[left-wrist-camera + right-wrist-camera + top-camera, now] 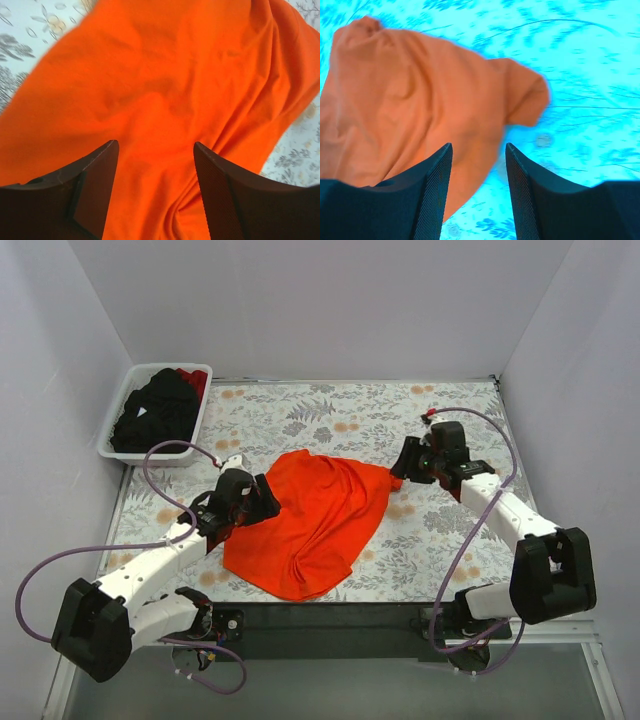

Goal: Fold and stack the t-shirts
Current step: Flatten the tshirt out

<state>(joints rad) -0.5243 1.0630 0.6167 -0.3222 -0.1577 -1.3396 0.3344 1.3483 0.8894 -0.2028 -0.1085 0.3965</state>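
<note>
Left and right jaws hang parted, empty, at opposite sides of crumpled orange shirt (315,515), seemingly to spread it.

Orange t-shirt (315,520): matt cloth, softly creased. Basket (110,428): smooth white plastic. Tabletop (330,415): matt floral print.

You have a white plastic basket (150,457) at ten o'clock on the table (330,415), hard against the left wall (50,390). The table's pale cloth carries grey leaves and small orange flowers.
</note>
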